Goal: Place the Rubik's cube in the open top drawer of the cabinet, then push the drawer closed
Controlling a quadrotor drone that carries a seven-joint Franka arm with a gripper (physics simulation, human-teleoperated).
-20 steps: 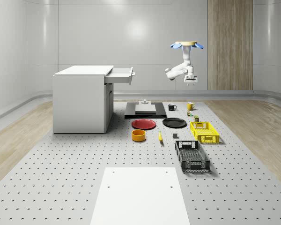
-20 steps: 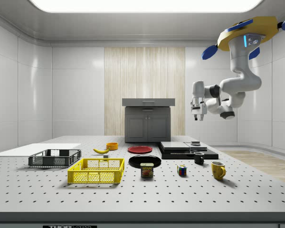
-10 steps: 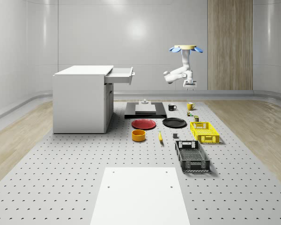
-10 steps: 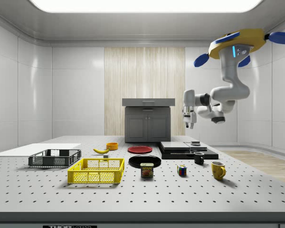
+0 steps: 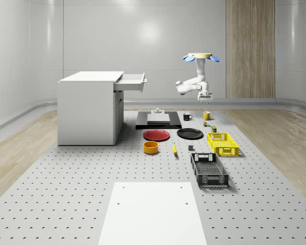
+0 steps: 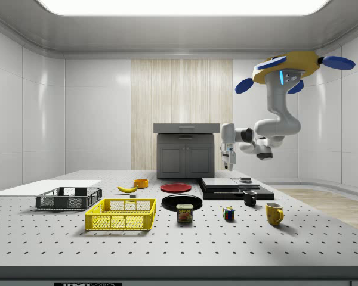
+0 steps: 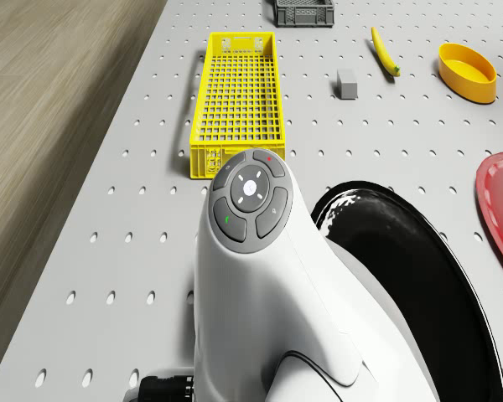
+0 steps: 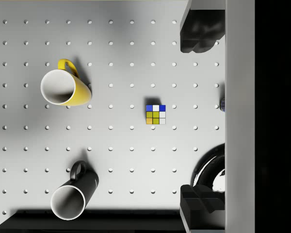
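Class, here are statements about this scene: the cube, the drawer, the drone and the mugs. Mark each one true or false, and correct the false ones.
1. The Rubik's cube lies inside the top drawer. False: it rests on the table.
2. The top drawer stands pulled out. True.
3. The drone rests on the cabinet. False: it hovers above the table.
4. The gripper hangs above the table, holding nothing. True.
5. The yellow mug stands upright on the table. True.
6. The yellow crate holds the banana. False: the banana lies on the table.

Bright overhead panel light; soft shadows.
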